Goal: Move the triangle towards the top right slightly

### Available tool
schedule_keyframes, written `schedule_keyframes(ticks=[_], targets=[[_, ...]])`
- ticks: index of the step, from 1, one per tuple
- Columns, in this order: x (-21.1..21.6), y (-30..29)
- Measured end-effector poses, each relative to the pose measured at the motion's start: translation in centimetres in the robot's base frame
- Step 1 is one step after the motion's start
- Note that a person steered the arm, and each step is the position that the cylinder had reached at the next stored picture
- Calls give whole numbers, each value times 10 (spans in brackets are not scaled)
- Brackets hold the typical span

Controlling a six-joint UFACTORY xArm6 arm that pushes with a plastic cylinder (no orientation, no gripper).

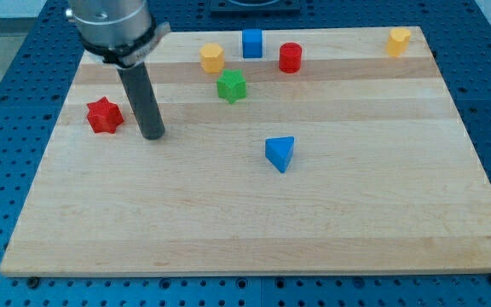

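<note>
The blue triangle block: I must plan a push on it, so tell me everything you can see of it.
The blue triangle block is a small solid wedge of matte blue, plastic by its look, with one point aimed at the view's bottom. It lies alone near the middle of the wooden board, and no block touches it. My tip stands well off to the view's left, beside the red star block, clear of the triangle.
</note>
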State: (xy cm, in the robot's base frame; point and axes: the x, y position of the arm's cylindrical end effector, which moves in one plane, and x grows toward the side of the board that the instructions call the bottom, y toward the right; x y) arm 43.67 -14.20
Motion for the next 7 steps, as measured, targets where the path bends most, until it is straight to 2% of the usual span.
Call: schedule_keyframes(ticks=[2, 5, 7], targets=[[49, 70], [49, 183], [33, 195]])
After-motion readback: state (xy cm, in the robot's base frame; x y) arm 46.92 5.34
